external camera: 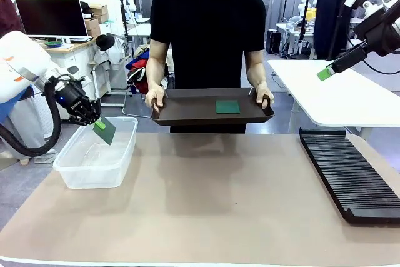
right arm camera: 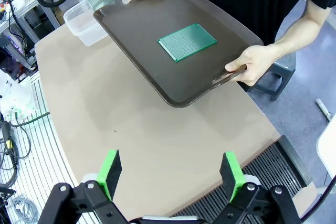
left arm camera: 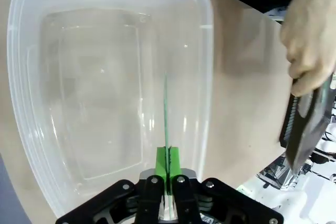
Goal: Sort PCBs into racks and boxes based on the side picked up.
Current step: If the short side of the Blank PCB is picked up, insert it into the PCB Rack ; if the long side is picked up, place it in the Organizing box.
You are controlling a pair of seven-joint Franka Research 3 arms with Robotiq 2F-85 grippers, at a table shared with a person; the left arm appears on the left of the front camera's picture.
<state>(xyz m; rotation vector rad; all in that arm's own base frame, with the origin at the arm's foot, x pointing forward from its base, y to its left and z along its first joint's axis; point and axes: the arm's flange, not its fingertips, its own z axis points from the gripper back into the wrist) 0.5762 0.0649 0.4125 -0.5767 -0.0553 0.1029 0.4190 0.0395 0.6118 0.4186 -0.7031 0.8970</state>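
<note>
Jaws of your left gripper [external camera: 98, 123] clamp a PCB [external camera: 107, 132] above the tub [external camera: 94, 176] — on the right gripper [right arm camera: 171, 169] they stand wide apart.

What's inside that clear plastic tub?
Nothing lies in the clear rectangular plastic tub; its bottom looks bare. The left gripper holds a thin green board edge-on over it, hiding a sliver.

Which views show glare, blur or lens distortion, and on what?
Left wrist view: glare streaks on the clear tub, the person's hand blurred. Right wrist view: the wide-angle lens bends the table edge. Front view: even light, soft shadow under the tray.
</note>
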